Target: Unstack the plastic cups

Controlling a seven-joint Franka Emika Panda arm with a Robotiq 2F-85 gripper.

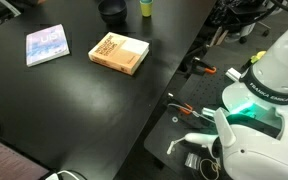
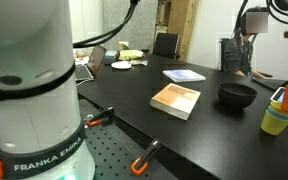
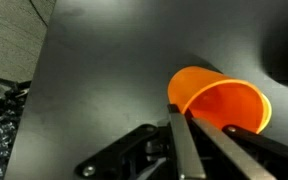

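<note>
Black table (image 3: 104,90) fills the wrist view. We see the gripper (image 3: 181,112) narrowed almost shut, seemingly pinching the orange cup (image 3: 224,108) by its rim, mouth toward the camera, probably to pull it free of the green cup (image 2: 276,121) near the bowl (image 2: 236,95)

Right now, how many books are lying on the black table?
2. An orange-covered book lies flat on the black table; a pale blue book lies flat apart from it. Others could be outside the views.
</note>
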